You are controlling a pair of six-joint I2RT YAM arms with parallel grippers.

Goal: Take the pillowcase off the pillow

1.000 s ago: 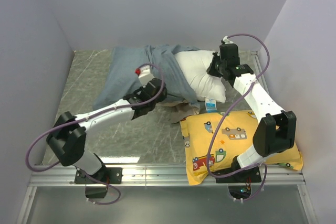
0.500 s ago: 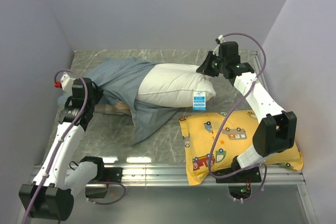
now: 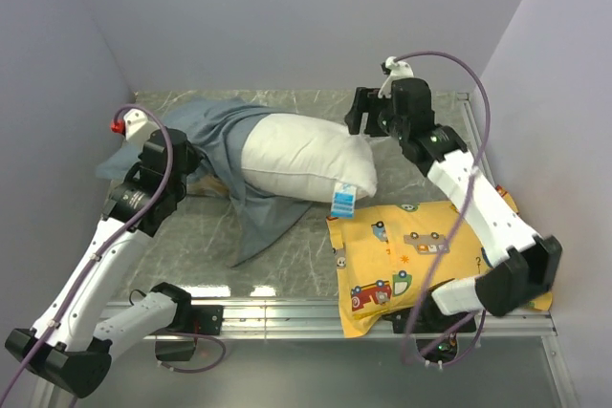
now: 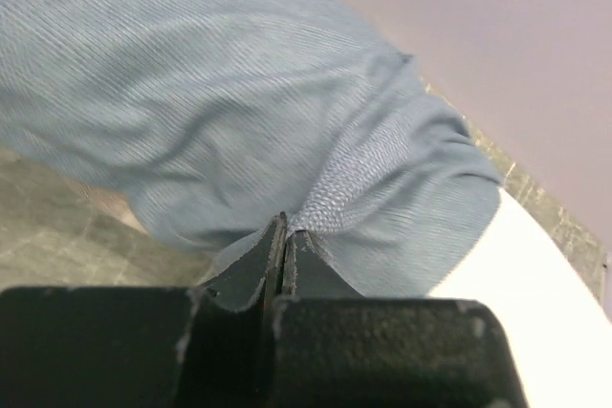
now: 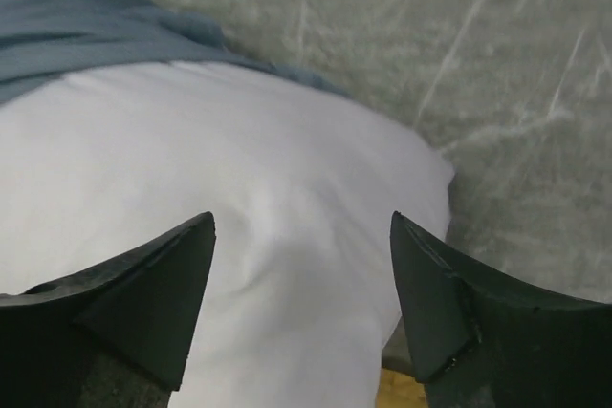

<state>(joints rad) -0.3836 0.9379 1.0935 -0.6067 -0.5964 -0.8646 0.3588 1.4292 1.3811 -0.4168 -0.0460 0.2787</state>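
Note:
The plump white pillow lies across the middle of the table, its label tag at the near right corner. The grey-blue pillowcase still wraps its left end and trails toward the front. My left gripper is shut on a pinch of that pillowcase, seen closely at the left gripper, with the pillow just beyond. My right gripper hangs open over the pillow's right end. In the right wrist view the right gripper straddles the pillow without touching it, and the pillowcase shows behind.
A yellow pillow with cartoon vehicles lies at the front right, next to the white pillow's tag. Grey walls close in on the left, back and right. Marbled table surface shows in front of the cloth.
My left gripper has dragged the pillowcase leftward, baring most of the pillow. My right gripper has opened, let go of the pillow's right end and drawn back a little.

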